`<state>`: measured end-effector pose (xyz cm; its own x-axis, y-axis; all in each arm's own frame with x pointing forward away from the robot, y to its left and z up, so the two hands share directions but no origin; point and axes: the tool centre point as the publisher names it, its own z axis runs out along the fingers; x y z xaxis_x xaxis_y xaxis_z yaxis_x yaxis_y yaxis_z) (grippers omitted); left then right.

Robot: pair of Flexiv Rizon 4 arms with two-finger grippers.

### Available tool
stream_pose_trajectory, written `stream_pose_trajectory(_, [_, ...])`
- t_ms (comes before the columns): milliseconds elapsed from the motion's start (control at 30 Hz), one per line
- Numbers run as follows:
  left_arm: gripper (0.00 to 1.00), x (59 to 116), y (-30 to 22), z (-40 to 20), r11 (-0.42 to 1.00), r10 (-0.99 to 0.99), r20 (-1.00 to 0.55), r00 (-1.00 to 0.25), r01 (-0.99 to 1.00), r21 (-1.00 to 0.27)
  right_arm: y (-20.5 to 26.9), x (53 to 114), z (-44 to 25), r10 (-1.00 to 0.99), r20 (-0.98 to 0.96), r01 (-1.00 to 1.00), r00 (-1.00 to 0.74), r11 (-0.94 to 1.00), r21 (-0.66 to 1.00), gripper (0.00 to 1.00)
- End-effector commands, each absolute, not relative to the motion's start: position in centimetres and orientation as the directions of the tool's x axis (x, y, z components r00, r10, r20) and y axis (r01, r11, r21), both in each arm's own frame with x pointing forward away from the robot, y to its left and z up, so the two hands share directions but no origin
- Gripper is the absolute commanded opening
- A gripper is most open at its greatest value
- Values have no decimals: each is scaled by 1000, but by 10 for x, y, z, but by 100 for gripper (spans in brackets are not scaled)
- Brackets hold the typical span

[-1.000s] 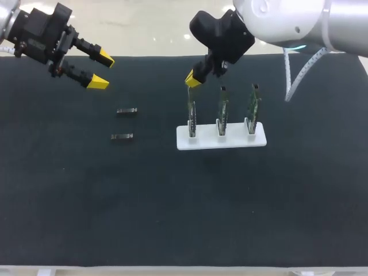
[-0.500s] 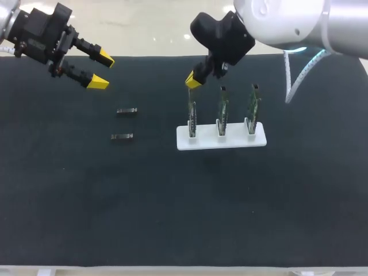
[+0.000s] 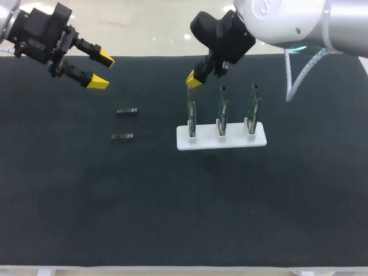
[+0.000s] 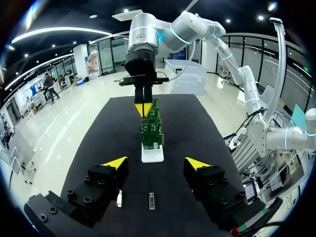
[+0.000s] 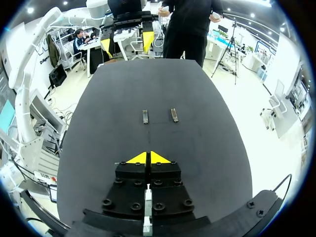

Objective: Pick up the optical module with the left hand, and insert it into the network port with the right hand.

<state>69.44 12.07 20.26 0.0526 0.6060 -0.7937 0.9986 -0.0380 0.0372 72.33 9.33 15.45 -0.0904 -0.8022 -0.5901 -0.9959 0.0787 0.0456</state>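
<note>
Two small dark optical modules lie on the black mat, one [image 3: 126, 111] farther back and one [image 3: 121, 137] nearer. My left gripper [image 3: 102, 69] hangs open and empty over the mat's far left, behind and to the left of the modules. In the left wrist view both modules [image 4: 120, 198] [image 4: 151, 201] lie just under its fingers. A white holder [image 3: 221, 141] carries three upright green circuit boards [image 3: 222, 108]. My right gripper [image 3: 193, 79] is shut on nothing, just above the top of the leftmost board [image 3: 191, 112]. In the right wrist view the modules [image 5: 145, 116] [image 5: 174, 114] lie well ahead of its joined tips [image 5: 148, 157].
The black mat [image 3: 172, 207] covers the whole table. A white cable [image 3: 296, 72] hangs from my right arm beside the holder. My right arm's black wrist [image 3: 221, 37] stands over the mat's back edge.
My right gripper still hangs just above the leftmost board. The left arm and the modules have not moved.
</note>
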Motion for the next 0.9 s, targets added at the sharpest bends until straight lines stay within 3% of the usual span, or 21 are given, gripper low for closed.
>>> stream_pose_trajectory(33, [100, 694, 120, 203, -37, 609, -792, 52, 999, 37, 87, 727, 175, -818, -567, -996, -94, 72, 61, 0])
stream_pose_trajectory(900, [100, 694, 120, 203, -37, 609, -792, 52, 999, 37, -46, 732, 217, -855, -516, -997, -47, 13, 70, 0])
